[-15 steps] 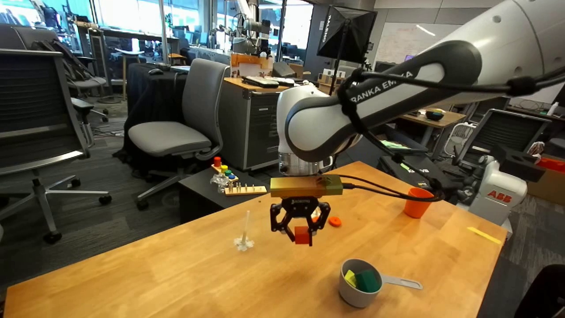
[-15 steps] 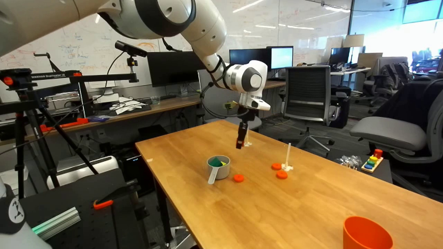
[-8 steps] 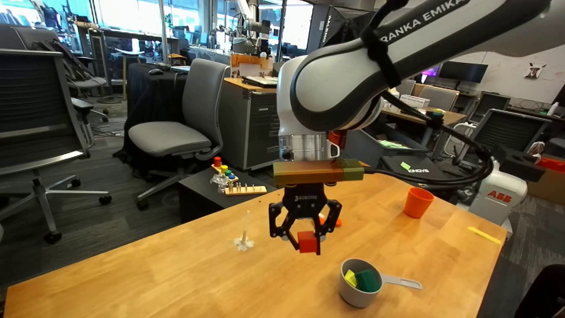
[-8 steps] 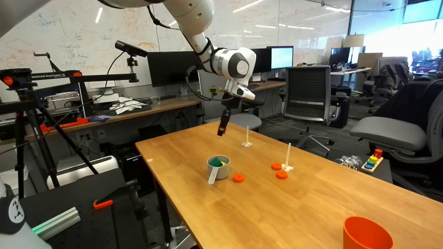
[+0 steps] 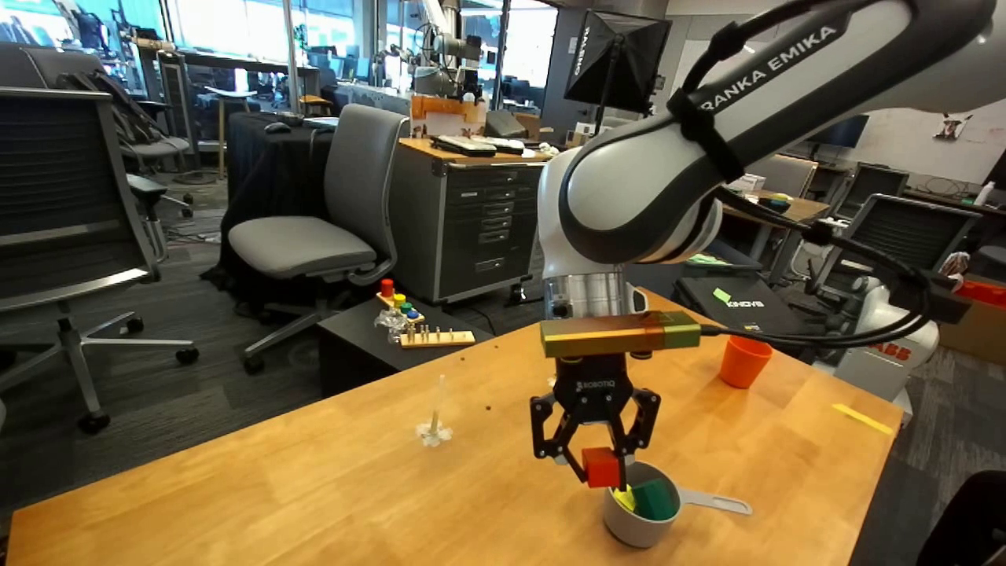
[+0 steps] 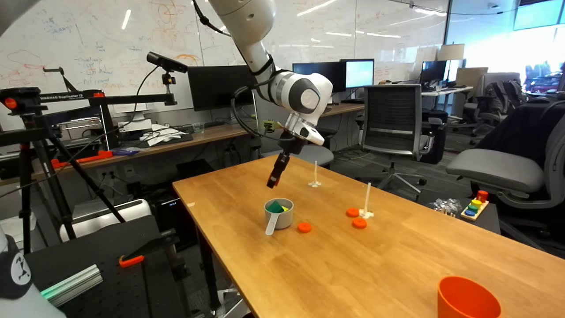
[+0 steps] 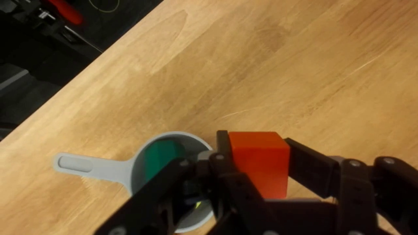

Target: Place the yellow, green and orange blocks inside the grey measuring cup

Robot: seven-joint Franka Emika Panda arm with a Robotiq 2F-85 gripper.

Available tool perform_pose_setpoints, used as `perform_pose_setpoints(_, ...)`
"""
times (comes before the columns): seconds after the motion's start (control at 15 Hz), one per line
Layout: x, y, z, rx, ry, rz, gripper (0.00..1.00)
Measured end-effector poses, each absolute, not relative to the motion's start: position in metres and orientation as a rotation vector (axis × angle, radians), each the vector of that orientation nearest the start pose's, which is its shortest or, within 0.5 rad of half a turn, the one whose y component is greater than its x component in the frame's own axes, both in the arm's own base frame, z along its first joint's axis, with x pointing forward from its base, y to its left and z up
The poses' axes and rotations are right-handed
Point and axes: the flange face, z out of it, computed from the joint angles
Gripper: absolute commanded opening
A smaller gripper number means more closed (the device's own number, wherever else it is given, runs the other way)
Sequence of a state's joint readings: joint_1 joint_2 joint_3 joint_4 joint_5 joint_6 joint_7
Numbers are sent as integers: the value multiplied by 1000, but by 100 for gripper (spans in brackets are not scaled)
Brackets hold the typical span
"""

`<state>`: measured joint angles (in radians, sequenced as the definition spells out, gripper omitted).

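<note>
Wrist view shows green block (image 7: 160,155) and yellow block (image 7: 198,204) in cup (image 7: 194,144), two of three done; end effector (image 7: 256,143), parted only by the orange block (image 7: 259,166) it grips, hangs apparently just beside cup, that drop left.

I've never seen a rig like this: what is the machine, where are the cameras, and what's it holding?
It is one robot arm ending in a two-fingered gripper. Two cameras stand outside the robot and watch from different places; the third gives the wrist view, looking past the gripper to the table. The gripper is closed on an orange-red block, held in the air outside the grey measuring cup. The cup contains a green block and a yellow block. Also on the table are three flat orange discs, two thin upright sticks and an orange cup.
</note>
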<state>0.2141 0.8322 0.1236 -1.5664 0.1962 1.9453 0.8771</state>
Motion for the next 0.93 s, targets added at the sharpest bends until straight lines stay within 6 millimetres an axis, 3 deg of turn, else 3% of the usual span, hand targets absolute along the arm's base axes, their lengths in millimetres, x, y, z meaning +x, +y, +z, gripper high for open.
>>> perform_pose_setpoints(0.4, 597, 189, 114, -2848, 1079, 852, 16)
perform_pose_setpoints(0.93, 584, 177, 115, -2824, 1118, 871, 16)
